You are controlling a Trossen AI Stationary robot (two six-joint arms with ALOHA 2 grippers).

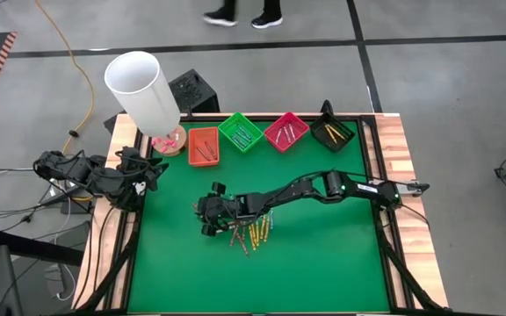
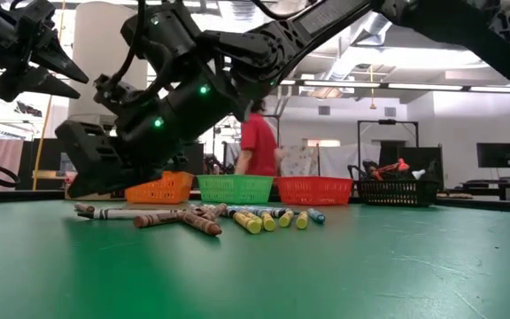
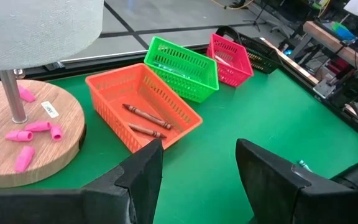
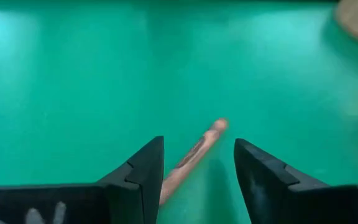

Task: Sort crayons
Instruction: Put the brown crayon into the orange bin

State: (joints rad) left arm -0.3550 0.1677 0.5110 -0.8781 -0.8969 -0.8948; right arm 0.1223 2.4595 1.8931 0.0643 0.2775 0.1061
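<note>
The whole green table is seen from straight above in the high view, while it is crossed at surface level in the low view, toward the room behind. The row of trays, led by the orange tray, is faced obliquely from close by in the left wrist view. In the right wrist view, the mat and one brown crayon are looked down on from very near; the loose crayons are shared by the high and low views.

Two dark jointed arms with small green lights and blunt black fingers.
</note>
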